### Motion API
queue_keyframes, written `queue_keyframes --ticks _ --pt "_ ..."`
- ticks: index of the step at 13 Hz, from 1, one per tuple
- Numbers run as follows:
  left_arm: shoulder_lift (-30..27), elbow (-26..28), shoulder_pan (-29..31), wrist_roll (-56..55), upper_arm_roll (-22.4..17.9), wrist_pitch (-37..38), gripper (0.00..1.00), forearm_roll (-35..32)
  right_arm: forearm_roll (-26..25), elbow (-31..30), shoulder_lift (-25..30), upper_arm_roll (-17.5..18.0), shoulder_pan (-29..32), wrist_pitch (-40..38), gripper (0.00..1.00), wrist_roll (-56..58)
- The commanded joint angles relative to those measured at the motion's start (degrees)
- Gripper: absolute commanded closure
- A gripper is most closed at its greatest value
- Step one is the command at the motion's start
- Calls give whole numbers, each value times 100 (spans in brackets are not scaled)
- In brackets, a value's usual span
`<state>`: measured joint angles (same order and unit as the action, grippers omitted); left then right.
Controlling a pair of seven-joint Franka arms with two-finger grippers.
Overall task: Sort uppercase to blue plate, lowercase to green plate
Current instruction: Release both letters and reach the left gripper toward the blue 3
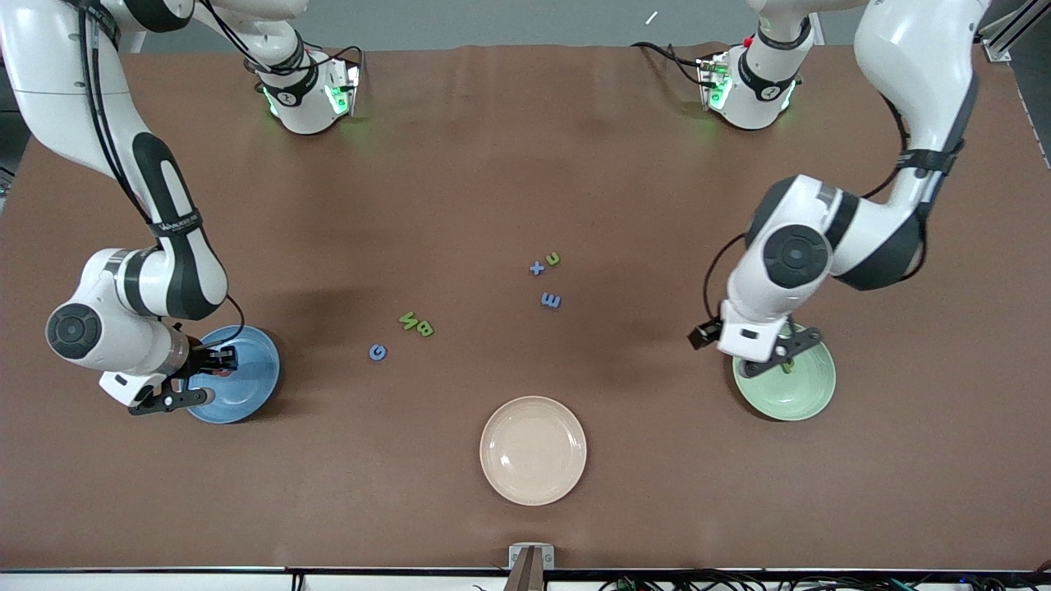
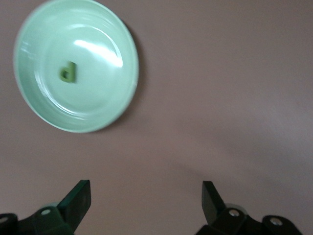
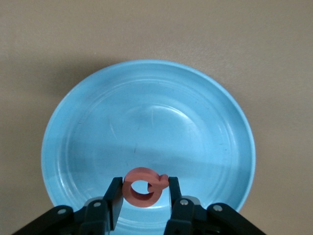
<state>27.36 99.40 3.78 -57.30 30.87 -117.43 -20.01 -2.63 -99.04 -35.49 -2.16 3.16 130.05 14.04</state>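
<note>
table: we see a brown mat point(image 1: 509, 148) covering the whole work surface, with both arm bases standing along one edge and a grey strip of floor past it.
right gripper: our right gripper point(image 3: 145, 196) hangs over the blue plate point(image 1: 246, 390), its fingers point(image 3: 113, 198) closed to a narrow gap on the red q point(image 3: 144, 187), which they pinch by its sides above the plate's bowl.
left gripper: our left gripper point(image 2: 146, 198) sits over the edge of the green plate point(image 1: 800, 394), fingers point(image 2: 78, 198) spread wide and holding nothing.
green plate: at the left arm's end of the table; we find the green p-like piece point(image 2: 68, 72) lying flat in its bowl.
blue plate: at the right arm's end of the table.
uppercase on the mat: the blue g point(image 1: 378, 352) lies nearest the front camera of the loose letters; the green n point(image 1: 408, 319) and green b point(image 1: 424, 329) lie touching, just beside it and a little farther.
lowercase on the mat: the blue x point(image 1: 537, 268) and green u point(image 1: 553, 258) sit side by side, with the blue m-like piece point(image 1: 551, 300) near them, nearer the front camera.
cream plate: we note a cream plate point(image 1: 533, 450) between the two coloured plates, nearest the front camera.
</note>
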Motion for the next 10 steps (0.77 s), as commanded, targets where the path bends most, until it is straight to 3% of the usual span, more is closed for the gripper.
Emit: queue_keyframes --ticks 1,3,6,10 --pt "488 -551 -718 -628 -2 28 1 76 -27 113 -81 93 79 -15 34 3" --pt "1032 -1034 -1176 -1919 -2 19 1 41 -18 122 -81 101 62 -50 24 -41" --pt "1797 -1835 -2072 -3126 -264 -156 4 32 122 175 7 172 -148 -103 24 -503" --pt "2089 -1890 -2917 -4409 -880 -648 13 41 140 262 25 215 -807 -251 24 -1997"
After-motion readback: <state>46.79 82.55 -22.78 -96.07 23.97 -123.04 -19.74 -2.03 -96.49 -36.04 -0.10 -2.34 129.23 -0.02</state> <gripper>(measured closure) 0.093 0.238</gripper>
